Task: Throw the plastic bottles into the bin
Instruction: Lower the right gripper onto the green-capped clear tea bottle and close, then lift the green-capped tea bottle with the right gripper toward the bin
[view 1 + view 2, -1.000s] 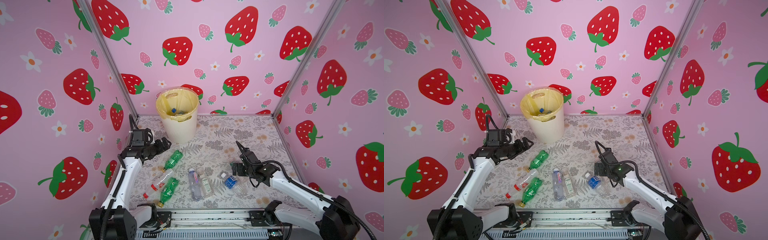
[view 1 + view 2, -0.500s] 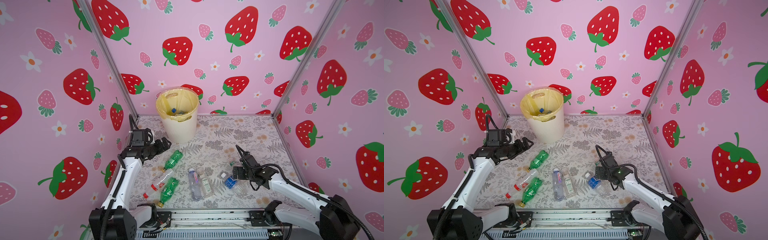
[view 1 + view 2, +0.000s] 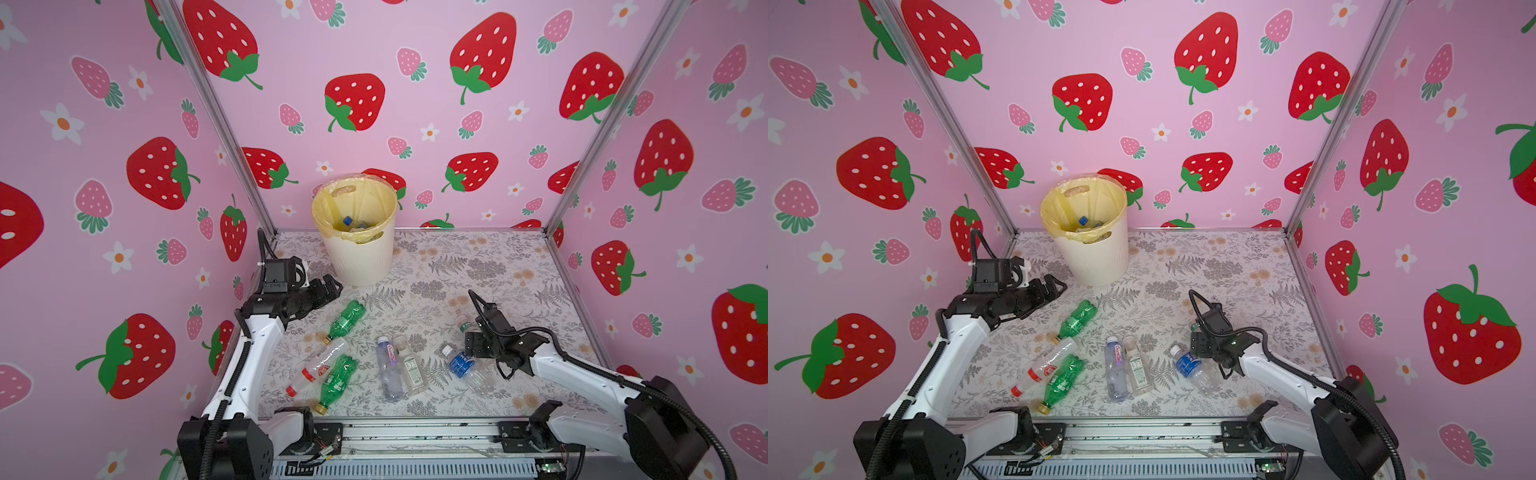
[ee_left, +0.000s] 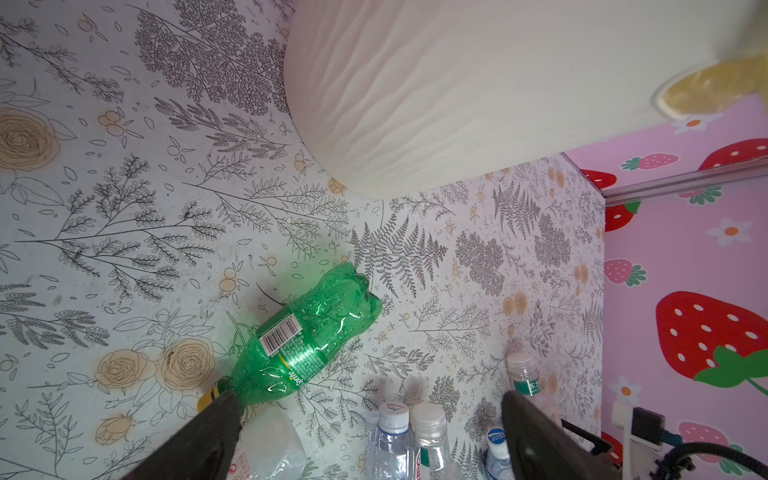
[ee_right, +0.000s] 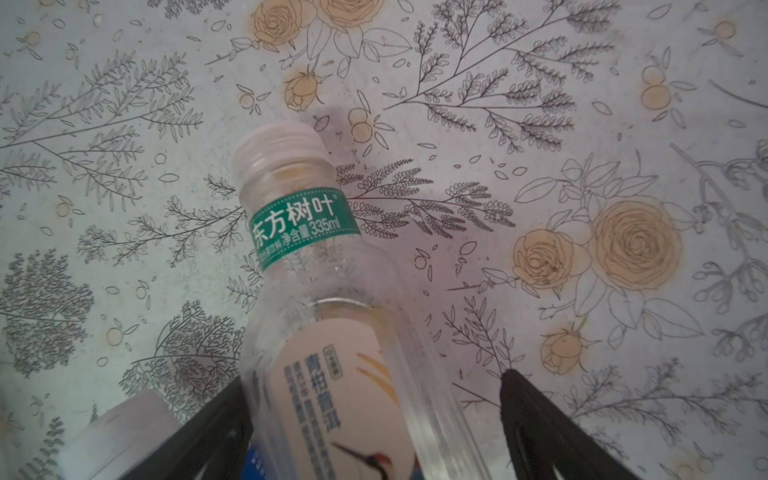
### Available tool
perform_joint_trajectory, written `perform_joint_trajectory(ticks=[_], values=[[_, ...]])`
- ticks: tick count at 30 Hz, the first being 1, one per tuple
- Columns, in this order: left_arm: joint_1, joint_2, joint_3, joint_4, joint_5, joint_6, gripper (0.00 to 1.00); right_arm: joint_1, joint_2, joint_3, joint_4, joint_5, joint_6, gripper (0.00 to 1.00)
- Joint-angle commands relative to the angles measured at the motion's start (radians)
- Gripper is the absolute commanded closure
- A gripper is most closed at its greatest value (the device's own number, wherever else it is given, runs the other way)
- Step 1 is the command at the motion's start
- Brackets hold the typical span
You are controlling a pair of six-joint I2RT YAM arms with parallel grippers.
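Note:
The cream ribbed bin [image 3: 359, 257] [image 3: 1092, 257] stands at the back with bottles inside its yellowish liner. Several plastic bottles lie on the floral floor: a green one [image 3: 347, 316] [image 4: 307, 332], a second green one [image 3: 338, 380], a red-labelled clear one [image 3: 318, 365], two clear ones side by side [image 3: 388, 368], and a blue-labelled one [image 3: 463, 365]. My right gripper [image 3: 471, 343] [image 5: 372, 376] is down over a clear bottle with a green neck band [image 5: 303, 224]. It is open, with the bottle against one finger and a gap to the other finger. My left gripper [image 3: 328, 286] [image 4: 368, 395] hangs open and empty beside the bin's base.
Pink strawberry walls with metal corner posts [image 3: 216, 120] enclose the floor on three sides. The arm bases sit on a metal rail [image 3: 415, 432] along the front edge. The blue-labelled bottle lies close against my right gripper's near side.
My right gripper has dropped lower and slid over the green-banded clear bottle, and its jaws have narrowed a little. The left arm and the other bottles have not moved.

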Motion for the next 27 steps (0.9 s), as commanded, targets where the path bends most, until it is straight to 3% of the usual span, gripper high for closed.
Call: perform_joint_trajectory(ticks=[1, 12, 27], values=[[-0.003, -0.016, -0.004, 0.01, 0.014, -0.005, 0.01, -0.008, 0.022, -0.008, 0.035, 0.024, -0.012, 0.12], [-0.004, -0.022, -0.002, 0.009, 0.008, -0.004, 0.01, -0.019, 0.06, 0.017, 0.06, 0.043, -0.035, 0.36], [0.002, -0.022, 0.009, -0.009, -0.009, 0.006, 0.01, -0.041, 0.107, 0.247, 0.058, 0.069, -0.135, 0.46]])
